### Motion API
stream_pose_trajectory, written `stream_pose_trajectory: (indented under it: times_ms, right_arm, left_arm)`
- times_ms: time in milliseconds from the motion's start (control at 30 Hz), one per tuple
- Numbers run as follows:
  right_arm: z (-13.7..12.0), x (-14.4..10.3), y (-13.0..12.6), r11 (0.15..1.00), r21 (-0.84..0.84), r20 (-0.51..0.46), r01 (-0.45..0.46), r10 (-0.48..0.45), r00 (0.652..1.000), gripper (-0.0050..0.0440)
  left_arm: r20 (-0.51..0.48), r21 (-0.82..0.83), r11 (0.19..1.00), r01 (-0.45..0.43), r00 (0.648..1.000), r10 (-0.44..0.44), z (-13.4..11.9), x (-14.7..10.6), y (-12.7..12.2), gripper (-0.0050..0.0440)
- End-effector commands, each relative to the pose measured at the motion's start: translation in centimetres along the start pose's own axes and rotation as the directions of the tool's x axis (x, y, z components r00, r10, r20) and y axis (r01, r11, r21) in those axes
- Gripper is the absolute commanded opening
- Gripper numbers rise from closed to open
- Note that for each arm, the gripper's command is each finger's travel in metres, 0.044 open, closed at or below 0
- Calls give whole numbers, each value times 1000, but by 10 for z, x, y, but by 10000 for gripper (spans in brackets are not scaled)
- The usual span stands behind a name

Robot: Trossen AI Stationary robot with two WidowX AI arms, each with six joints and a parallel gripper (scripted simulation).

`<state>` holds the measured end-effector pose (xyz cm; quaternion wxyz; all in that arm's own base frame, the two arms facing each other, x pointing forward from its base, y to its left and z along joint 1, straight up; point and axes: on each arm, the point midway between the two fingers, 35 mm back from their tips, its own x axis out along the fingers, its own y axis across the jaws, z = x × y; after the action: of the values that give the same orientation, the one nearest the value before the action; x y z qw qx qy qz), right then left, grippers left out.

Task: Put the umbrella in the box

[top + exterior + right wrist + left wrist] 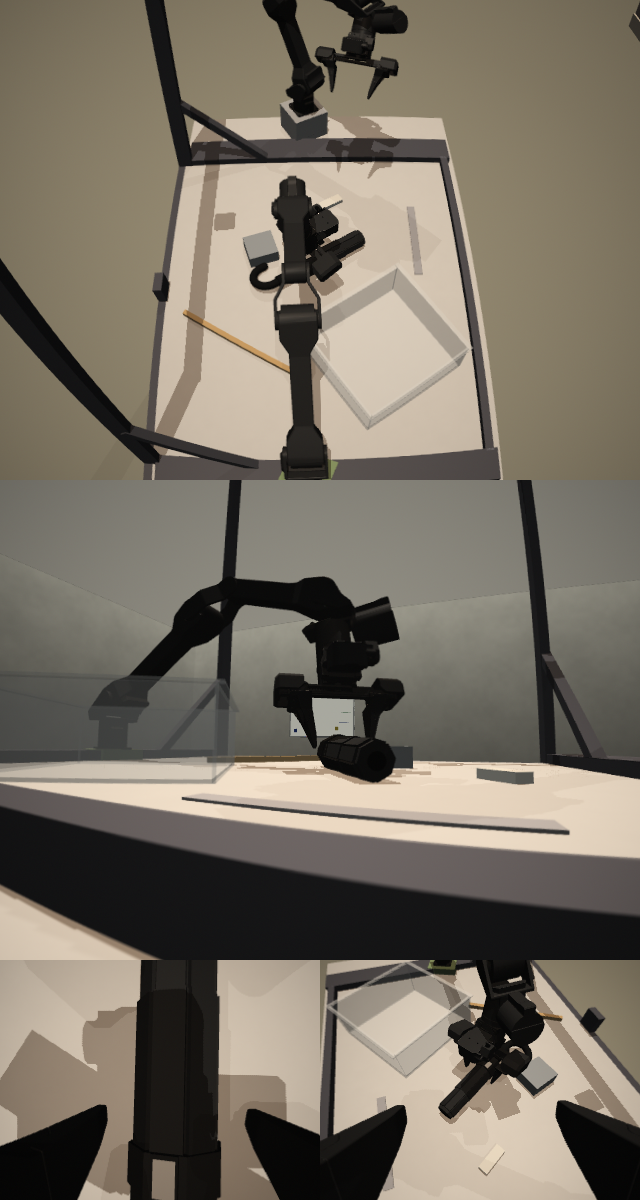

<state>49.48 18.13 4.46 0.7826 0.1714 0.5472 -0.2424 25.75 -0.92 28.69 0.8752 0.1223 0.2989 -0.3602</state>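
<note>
The folded black umbrella (330, 248) lies flat on the table, left of the box, with its hooked handle (261, 279) toward the grey block. It also shows in the exterior view (356, 757), the left wrist view (470, 1087) and the right wrist view (175, 1060). My right gripper (325, 245) is open and low over the umbrella's shaft, one finger on each side (341, 735), apart from it. The clear storage box (392, 346) (113, 728) stands empty on the table. My left gripper (351, 90) is open and empty, high above the far end of the table.
A grey block (261, 246) lies beside the umbrella's handle. A thin wooden stick (235, 341) lies at the front left. A grey strip (414, 240) lies beyond the box. A small cream piece (491, 1159) lies past the umbrella's tip. A dark frame borders the table.
</note>
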Motion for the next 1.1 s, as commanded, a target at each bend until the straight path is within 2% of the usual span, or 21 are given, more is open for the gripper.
stream_pose_trajectory:
  times_ms: [0, 700, 767, 1067]
  right_arm:
    - [2, 5, 0, 1000, -2, -2, -4, 4, 1000, 372]
    - [2, 27, 1, 1000, -1, 1, -9, 9, 1000, 372]
    - [7, 16, 4, 1000, 8, 16, -27, 27, 1000, 352]
    - [7, 16, 4, 1000, 8, 16, -27, 27, 1000, 292]
  left_arm:
    - [7, 12, 1000, -8, 1000, 8, 3, -3, 0, 400]
    - [7, 12, 1000, -8, 1000, 8, 3, -3, 0, 400]
    - [7, 12, 1000, -8, 1000, 8, 3, -3, 0, 400]
    - [7, 12, 1000, -8, 1000, 8, 3, -3, 0, 400]
